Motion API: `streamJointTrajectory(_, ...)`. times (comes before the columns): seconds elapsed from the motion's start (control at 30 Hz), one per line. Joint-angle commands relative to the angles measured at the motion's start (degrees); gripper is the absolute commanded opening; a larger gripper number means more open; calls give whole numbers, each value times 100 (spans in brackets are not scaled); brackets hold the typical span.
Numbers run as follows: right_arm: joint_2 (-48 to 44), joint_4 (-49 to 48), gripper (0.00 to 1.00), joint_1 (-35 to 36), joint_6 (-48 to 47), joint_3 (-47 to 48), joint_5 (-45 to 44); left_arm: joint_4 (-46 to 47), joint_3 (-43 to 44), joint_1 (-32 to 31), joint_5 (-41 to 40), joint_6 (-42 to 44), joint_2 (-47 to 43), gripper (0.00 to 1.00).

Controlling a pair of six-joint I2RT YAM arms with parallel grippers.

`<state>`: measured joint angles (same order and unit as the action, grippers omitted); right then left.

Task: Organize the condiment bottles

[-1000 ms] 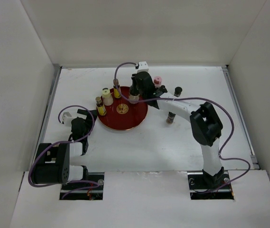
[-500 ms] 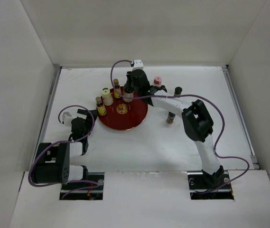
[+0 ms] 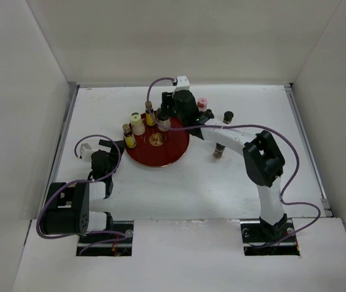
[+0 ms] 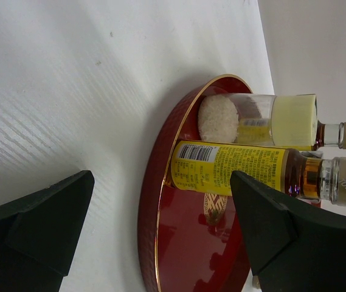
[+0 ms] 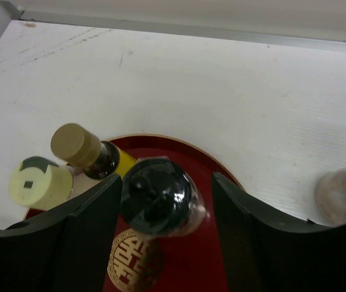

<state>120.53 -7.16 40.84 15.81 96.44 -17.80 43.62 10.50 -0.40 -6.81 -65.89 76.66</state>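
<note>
My right gripper [image 3: 165, 117] releases a small black-capped glass bottle [image 5: 158, 193] upright at the far part of the round red tray [image 3: 160, 159]. It is close beside a cork-capped yellow bottle [image 5: 84, 149], a cream-capped bottle [image 3: 137, 123] and a yellow-labelled amber bottle [image 4: 233, 167], which stand on that tray. My left gripper [image 4: 160, 182] sits with jaws spread wide on the matte white table [image 3: 191, 188] just left of the tray. Right of the tray a pink-capped bottle [image 3: 202, 103] and two dark-capped bottles [image 3: 219, 150] stand on that surface, and plain white walls [image 3: 179, 42] close in three sides.
</note>
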Motion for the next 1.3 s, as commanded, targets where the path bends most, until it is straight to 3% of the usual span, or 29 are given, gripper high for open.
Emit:
streamJointTrajectory(0.0, -1222, -698, 68, 7, -78, -588, 22, 174, 145, 10, 48, -21, 33, 100)
streamJointTrajectory(0.13, -2137, -1006, 64, 7, -79, -1731, -13, 182, 154, -8, 57, -21, 33, 100)
streamJointTrajectory(0.23, -2647, -990, 38, -247, 35, -2453, -135, 182, 154, -8, 48, -3, -2, 100)
streamJointTrajectory(0.3, -2867, -850, 30, -466, 124, -2787, -311, 191, 154, -8, 48, -3, -2, 100)
streamJointTrajectory(0.4, -3000, -586, 33, -756, 89, -3026, -408, 191, 154, -8, 57, -3, 7, 100)
streamJointTrajectory(0.5, -2939, -444, 47, -1003, 45, -3140, -435, 191, 136, 10, 39, 23, -55, 100)
streamJointTrajectory(0.6, -2860, -392, 54, -1161, 45, -3175, -443, 191, 145, 10, 48, 41, -55, 100)
streamJointTrajectory(0.73, -2676, -383, 58, -1337, 80, -3141, -382, 191, 163, -17, 57, 41, -20, 100)
streamJointTrajectory(1.07, -2052, -304, 58, -1337, -34, -2605, -215, 191, 171, -8, 57, 41, -20, 100)
streamJointTrajectory(1.27, -1691, -286, 49, -1355, -149, -2341, -268, 191, 180, -8, 74, 41, 15, 100)
